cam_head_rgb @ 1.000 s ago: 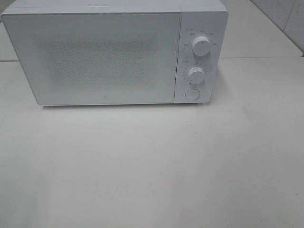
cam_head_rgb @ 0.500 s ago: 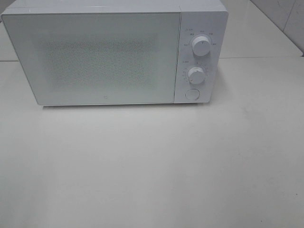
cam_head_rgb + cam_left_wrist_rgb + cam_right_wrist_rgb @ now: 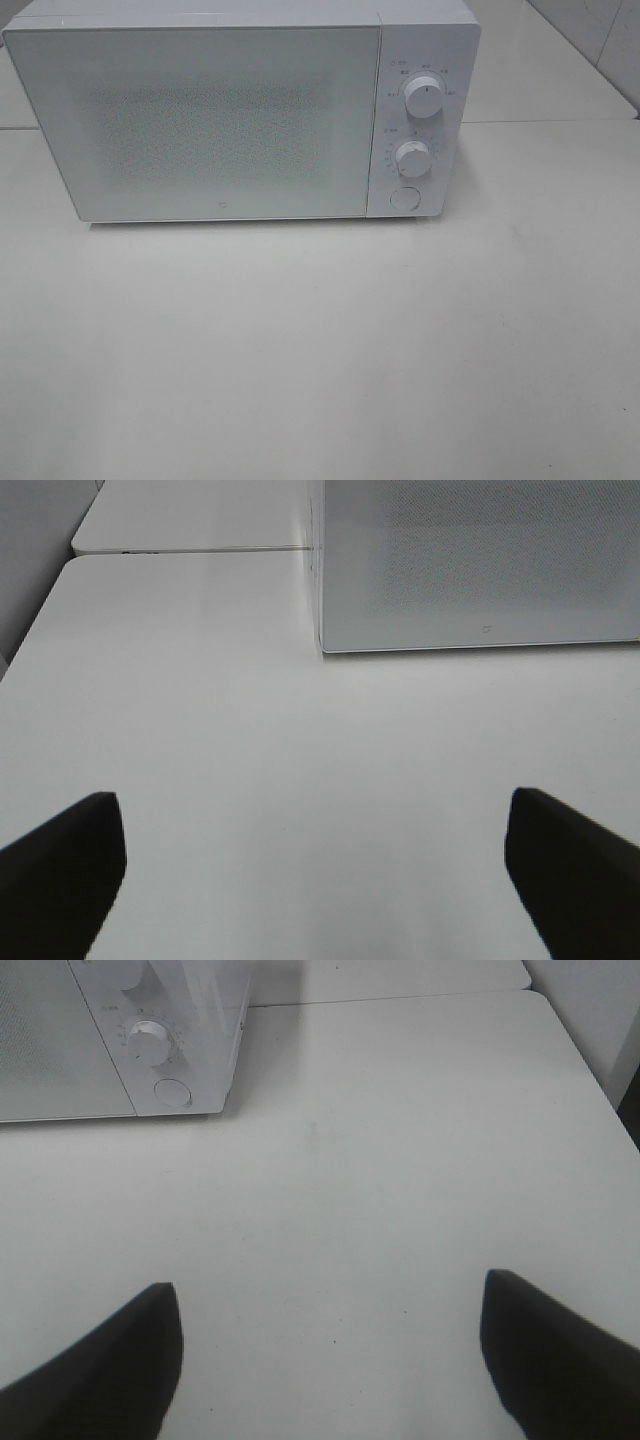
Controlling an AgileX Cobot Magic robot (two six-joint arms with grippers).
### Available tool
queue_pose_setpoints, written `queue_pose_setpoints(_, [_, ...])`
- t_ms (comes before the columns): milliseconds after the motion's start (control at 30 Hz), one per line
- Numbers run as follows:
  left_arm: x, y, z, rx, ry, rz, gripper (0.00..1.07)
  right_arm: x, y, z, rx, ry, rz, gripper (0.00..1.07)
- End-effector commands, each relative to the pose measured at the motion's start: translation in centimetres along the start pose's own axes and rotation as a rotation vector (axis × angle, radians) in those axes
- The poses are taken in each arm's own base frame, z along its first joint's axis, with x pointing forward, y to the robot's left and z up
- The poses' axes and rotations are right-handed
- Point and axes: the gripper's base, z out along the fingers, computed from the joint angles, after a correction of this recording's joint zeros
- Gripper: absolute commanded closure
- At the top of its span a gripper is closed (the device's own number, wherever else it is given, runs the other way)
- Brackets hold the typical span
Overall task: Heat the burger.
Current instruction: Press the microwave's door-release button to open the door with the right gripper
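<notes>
Boxy white microwave (image 3: 220,120), speckled door shut, round knobs (image 3: 424,99), on smooth matte table (image 3: 320,350). Left gripper (image 3: 310,810) and right gripper (image 3: 327,1285) spread wide, facing it.

The microwave (image 3: 455,60) is white, its door (image 3: 220,125) showing a fine grey-green dotted mesh. The upper knob (image 3: 424,100), lower knob (image 3: 413,158) and round button (image 3: 404,197) are white, with small dark markings around the knobs. The table (image 3: 320,350) is plain off-white. The left gripper (image 3: 308,805) and right gripper (image 3: 327,1285) are black.
</notes>
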Motion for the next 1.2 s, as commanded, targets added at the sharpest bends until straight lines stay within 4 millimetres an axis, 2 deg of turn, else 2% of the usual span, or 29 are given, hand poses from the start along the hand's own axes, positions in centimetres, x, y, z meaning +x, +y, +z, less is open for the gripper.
queue_pose_setpoints(33, [0.2,-0.1,-0.2,-0.002,-0.016,-0.003,0.09,0.1,0.0,-0.3,0.002,-0.038,0.0,0.31])
queue_pose_setpoints(333, [0.2,-0.1,-0.2,-0.002,-0.016,-0.003,0.09,0.1,0.0,-0.3,0.001,-0.039,0.002,0.31])
queue_pose_setpoints(533, [0.2,-0.1,-0.2,-0.002,-0.016,-0.003,0.09,-1.8,0.1,-0.1,-0.002,-0.056,0.001,0.31])
queue_pose_setpoints(733, [0.2,-0.1,-0.2,-0.002,-0.016,-0.003,0.09,-4.6,0.6,2.0,-0.015,-0.097,-0.008,0.31])
queue_pose_setpoints(867, [0.2,-0.1,-0.2,-0.002,-0.016,-0.003,0.09,-5.7,0.8,3.1,-0.021,-0.114,-0.013,0.31])
queue_pose_setpoints(900, [0.2,-0.1,-0.2,-0.002,-0.016,-0.003,0.09,-6.3,0.9,3.9,-0.025,-0.118,-0.015,0.31])
queue_pose_setpoints(1067, [0.2,-0.1,-0.2,-0.002,-0.016,-0.003,0.09,-7.4,1.2,5.6,-0.031,-0.106,-0.014,0.31])
queue_pose_setpoints(1200, [0.2,-0.1,-0.2,-0.002,-0.016,-0.003,0.09,-8.2,1.5,7.9,-0.035,-0.066,-0.021,0.31])
